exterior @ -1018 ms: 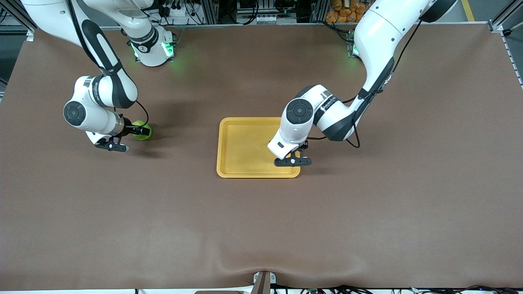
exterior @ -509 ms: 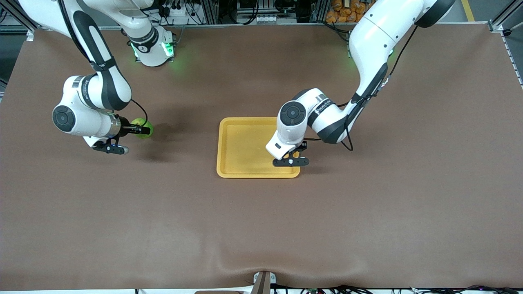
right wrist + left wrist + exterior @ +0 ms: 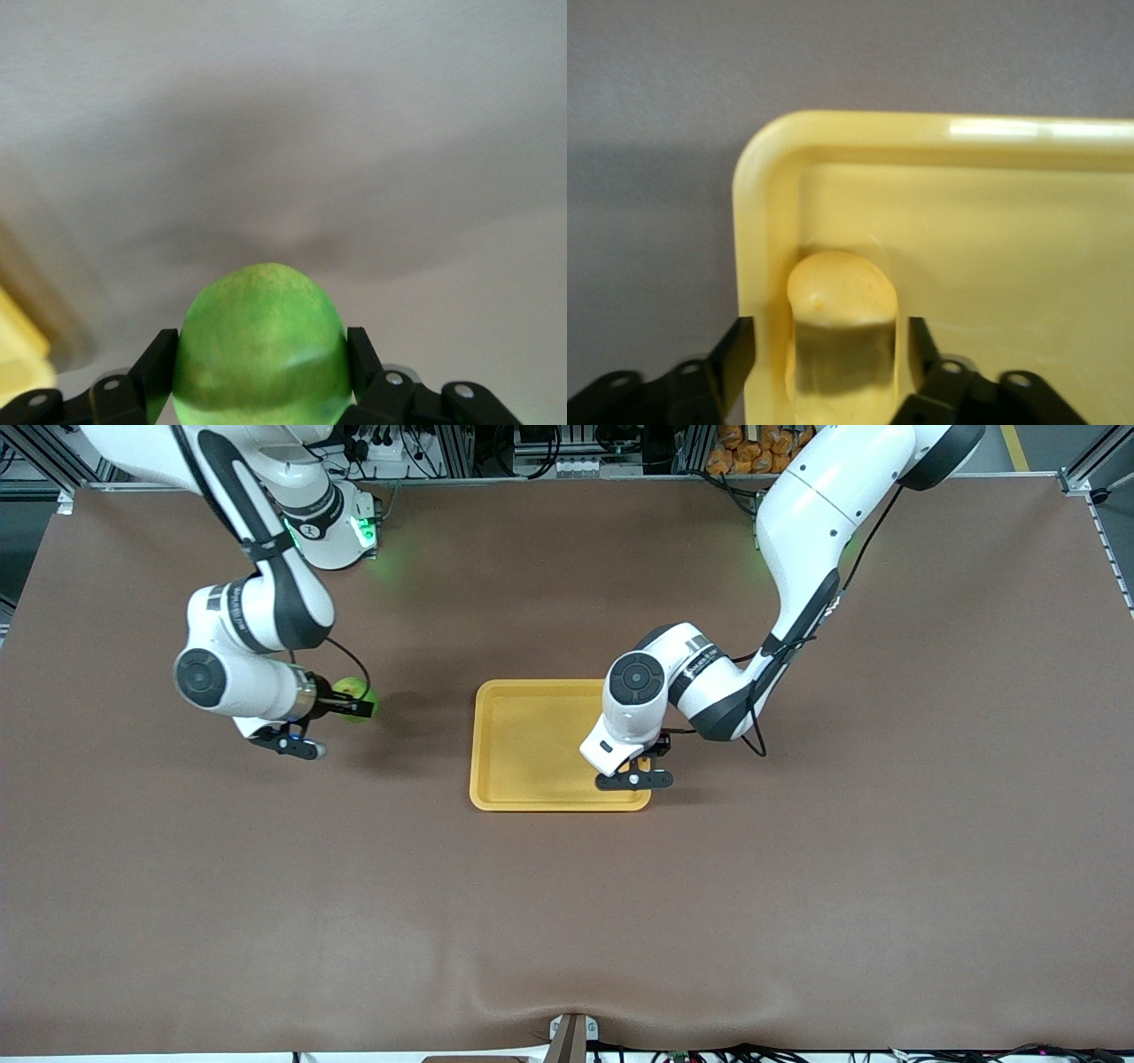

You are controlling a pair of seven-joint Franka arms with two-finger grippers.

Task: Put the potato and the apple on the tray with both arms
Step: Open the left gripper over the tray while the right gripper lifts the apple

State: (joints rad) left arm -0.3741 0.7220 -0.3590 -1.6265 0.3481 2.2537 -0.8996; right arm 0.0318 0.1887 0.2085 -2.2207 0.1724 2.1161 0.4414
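You see right gripper point(image 3: 353, 708) at left-centre of frame, clamped on apple point(image 3: 356, 690), airborne over bare table point(image 3: 567, 921). Left gripper point(image 3: 640, 766) sits at lower right corner of tray point(image 3: 523, 744); fingers point(image 3: 731, 359) spread just wider than potato point(image 3: 840, 288), which rests in tray corner.

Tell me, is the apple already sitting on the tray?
No, the apple is gripped in the right pincer over bare table, toward the right arm's end from the tray.
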